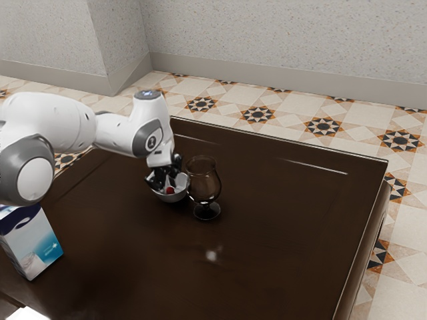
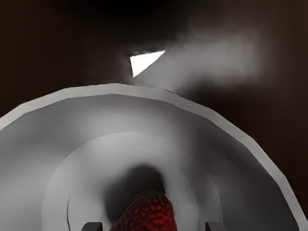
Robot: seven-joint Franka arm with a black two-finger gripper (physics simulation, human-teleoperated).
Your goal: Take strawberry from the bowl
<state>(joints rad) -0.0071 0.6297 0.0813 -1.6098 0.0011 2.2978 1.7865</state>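
Gripper [image 1: 168, 181] fingers stand apart, released, lowered into the bowl [image 1: 175, 197], with the strawberry [image 2: 148, 216] between them on the bowl's inside. Just beside the bowl stands an upright stemmed glass [image 1: 203, 185]. A carton [image 1: 32, 248] stands on the dark table [image 1: 267, 233], toward the exterior view's left.

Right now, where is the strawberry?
The strawberry is inside the bowl, under the open gripper, with a stemmed glass beside the bowl toward the exterior view's right.
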